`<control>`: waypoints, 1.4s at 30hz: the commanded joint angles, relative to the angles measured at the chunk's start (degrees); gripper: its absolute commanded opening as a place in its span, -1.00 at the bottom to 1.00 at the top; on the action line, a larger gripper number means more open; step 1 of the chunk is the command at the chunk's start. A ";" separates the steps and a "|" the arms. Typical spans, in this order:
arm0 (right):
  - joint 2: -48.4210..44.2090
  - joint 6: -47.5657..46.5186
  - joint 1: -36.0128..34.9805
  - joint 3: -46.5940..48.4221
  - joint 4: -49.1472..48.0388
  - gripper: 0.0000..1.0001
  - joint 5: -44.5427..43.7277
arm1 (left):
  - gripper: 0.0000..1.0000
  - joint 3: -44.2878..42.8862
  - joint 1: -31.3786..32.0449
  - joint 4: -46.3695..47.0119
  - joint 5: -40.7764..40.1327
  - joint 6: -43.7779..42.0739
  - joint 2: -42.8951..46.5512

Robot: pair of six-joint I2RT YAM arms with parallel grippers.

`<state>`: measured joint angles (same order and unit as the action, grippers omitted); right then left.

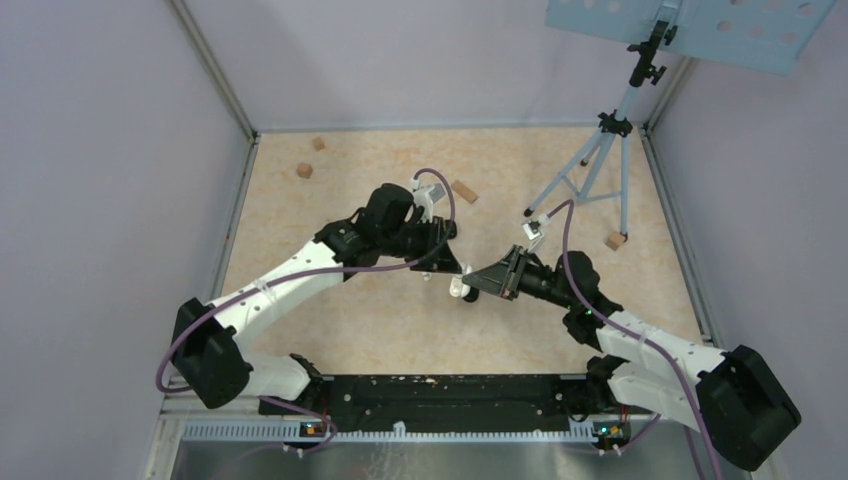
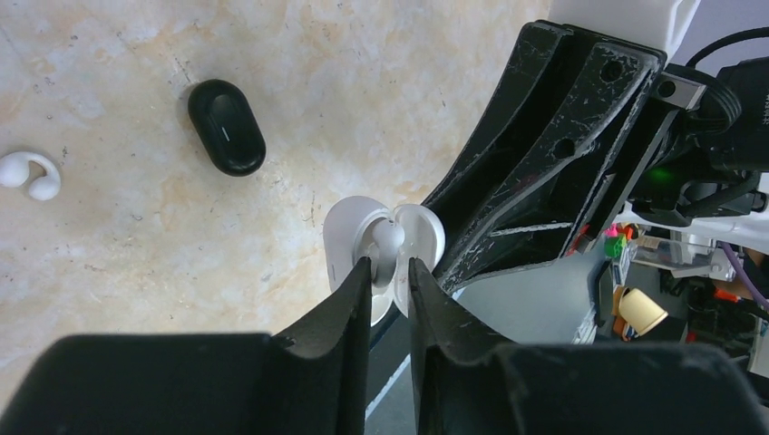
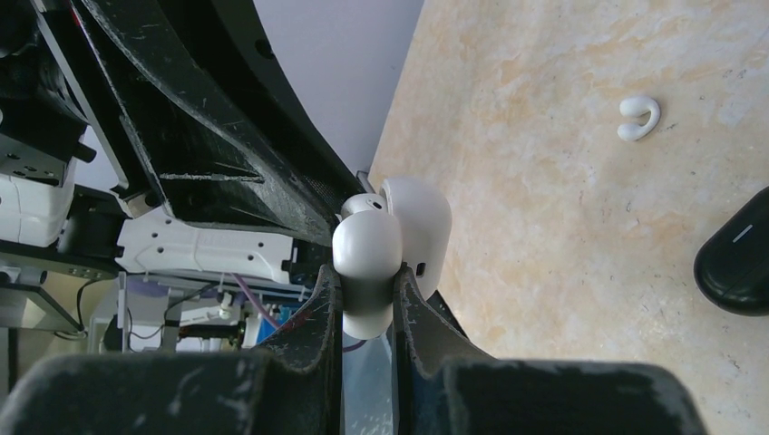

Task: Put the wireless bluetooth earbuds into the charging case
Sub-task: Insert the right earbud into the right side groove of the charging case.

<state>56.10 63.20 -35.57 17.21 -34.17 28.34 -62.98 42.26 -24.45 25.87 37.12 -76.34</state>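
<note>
With the right gripper [image 3: 367, 279] pinching the open white charging case [image 3: 422, 227] and the left gripper [image 2: 390, 265] narrowly parted at the white earbud [image 2: 388, 237] lodged in that case, spread wider, then draw straight back without snagging it.

White shells, black joints on left arm [image 1: 280, 285] and right arm [image 1: 650, 345]; purple cables [image 1: 432, 171] loop behind the left pincer [image 2: 390, 272] and right pincer [image 3: 365, 281], both black, scratched.
</note>
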 commanded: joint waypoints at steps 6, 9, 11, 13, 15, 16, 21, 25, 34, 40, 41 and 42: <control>0.32 0.03 -0.74 -0.85 -3.95 -1.00 0.18 | -0.49 -3.06 0.29 0.90 0.04 -1.00 1.20; 0.63 0.08 -0.73 -0.79 -4.05 -1.00 0.23 | -0.49 -3.20 0.39 0.89 0.34 -1.00 1.30; 0.92 0.01 -0.73 -0.67 -4.18 -1.00 0.36 | -0.49 -3.18 0.37 1.02 0.96 -1.01 1.12; 1.16 0.05 -0.73 -0.53 -4.28 -1.00 0.40 | -0.49 -3.19 0.37 1.06 1.55 -1.06 0.81; 1.34 0.12 -0.74 -0.45 -4.33 -1.00 0.49 | -0.49 -3.20 0.41 1.05 1.80 -0.92 0.54; 1.38 0.15 -0.73 -0.36 -4.46 -1.00 0.49 | -0.49 -3.13 0.37 1.06 1.89 -0.87 0.51; 1.42 0.10 -0.77 -0.27 -4.34 -1.00 0.58 | -0.50 -3.43 0.41 0.85 1.31 -0.92 0.57; 1.31 0.06 -0.73 -0.26 -4.25 -1.00 0.58 | -0.42 -4.31 0.37 -0.59 -3.33 -1.87 2.14; 1.30 0.08 -0.73 -0.35 -4.30 -1.00 0.67 | -0.18 -2.28 0.41 0.15 -0.84 -1.34 0.10; 0.90 0.08 -0.73 -0.59 -3.94 -1.00 0.40 | -0.22 -2.49 0.37 0.48 2.81 -2.21 -1.30; 1.00 0.00 -0.73 -0.67 -3.95 -1.00 0.40 | -0.22 -2.77 0.44 0.08 3.16 -2.51 -1.61; 0.96 0.02 -0.73 -0.69 -3.95 -1.00 0.40 | -0.23 -3.05 0.44 -0.59 3.34 -2.50 -1.89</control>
<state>57.45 63.26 -35.64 16.47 -34.74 28.53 -64.86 42.44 -25.50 26.44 35.79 -77.32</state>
